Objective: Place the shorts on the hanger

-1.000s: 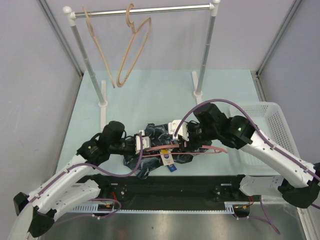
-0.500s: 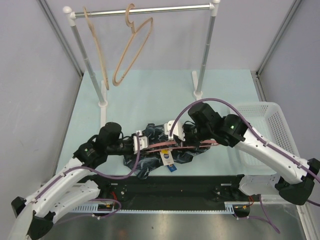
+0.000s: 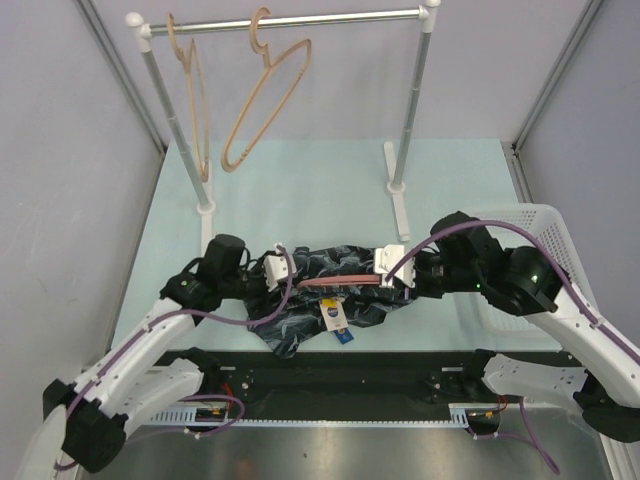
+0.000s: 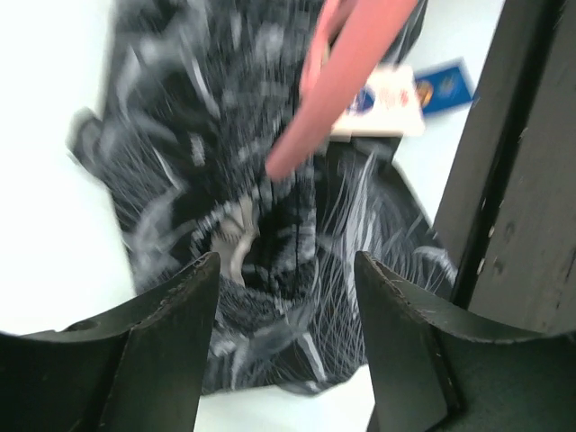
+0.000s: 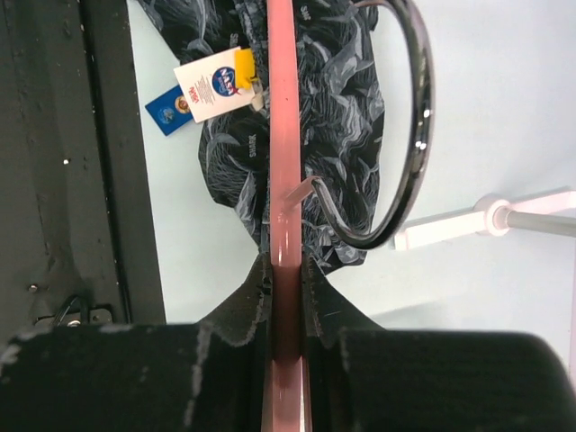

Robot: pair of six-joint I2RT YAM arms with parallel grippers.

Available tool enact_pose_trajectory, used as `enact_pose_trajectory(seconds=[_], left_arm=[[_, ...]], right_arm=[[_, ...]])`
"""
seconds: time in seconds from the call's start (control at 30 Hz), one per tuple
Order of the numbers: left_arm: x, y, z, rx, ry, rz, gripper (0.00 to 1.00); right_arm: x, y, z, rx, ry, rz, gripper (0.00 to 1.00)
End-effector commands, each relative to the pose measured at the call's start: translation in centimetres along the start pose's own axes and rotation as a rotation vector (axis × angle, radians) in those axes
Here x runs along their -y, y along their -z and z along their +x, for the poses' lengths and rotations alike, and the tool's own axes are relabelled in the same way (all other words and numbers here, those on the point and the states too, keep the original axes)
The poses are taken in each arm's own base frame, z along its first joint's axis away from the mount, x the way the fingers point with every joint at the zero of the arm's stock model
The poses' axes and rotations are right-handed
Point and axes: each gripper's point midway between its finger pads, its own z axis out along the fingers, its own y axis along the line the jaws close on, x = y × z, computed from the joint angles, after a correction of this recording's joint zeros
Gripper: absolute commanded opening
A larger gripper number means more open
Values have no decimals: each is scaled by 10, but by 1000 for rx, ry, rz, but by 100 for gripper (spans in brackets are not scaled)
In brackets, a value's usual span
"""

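The dark navy printed shorts (image 3: 320, 300) lie crumpled on the table near the front edge, their white tag (image 3: 333, 313) showing. The pink-red hanger (image 3: 340, 281) runs across them. Its left end meets the fabric (image 4: 225, 180) in the left wrist view. My right gripper (image 5: 286, 263) is shut on the hanger's bar (image 5: 283, 135), with the silver hook (image 5: 418, 135) curving off to one side over the shorts (image 5: 333, 117). My left gripper (image 4: 286, 261) hangs open just over the shorts' left part, nothing between its fingers (image 4: 162, 342).
A clothes rack (image 3: 290, 20) stands at the back with two tan wooden hangers (image 3: 255, 100) on its rail. A white basket (image 3: 545, 240) sits at the right, partly under my right arm. A black strip (image 3: 340, 375) runs along the near table edge.
My left gripper has opened and let go. My right gripper has shut on the hanger and drawn back to the right. The shorts lie much as they did, and the wooden hangers have swung.
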Motion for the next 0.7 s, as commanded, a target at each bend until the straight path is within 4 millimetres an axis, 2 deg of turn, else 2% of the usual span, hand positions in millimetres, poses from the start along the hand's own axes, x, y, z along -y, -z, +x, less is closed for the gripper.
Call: enact_pose_trajectory(seconds=[0.0,0.27,0.43,0.67], left_arm=[[-5,-4,27,-102,25,-16,66],[-14,-12,64,-225,64,-77,62],[-21,-13,62,-214,67,-111,56],[-27,-12,50,-190,74,-125,54]], right_arm=[[4,-9,4,-14,4,11,0],[8,-41,3,9,-28,-5,0],[7,-55,2,30,-27,-12,0],[7,-69,-5,56,-19,-36,0]])
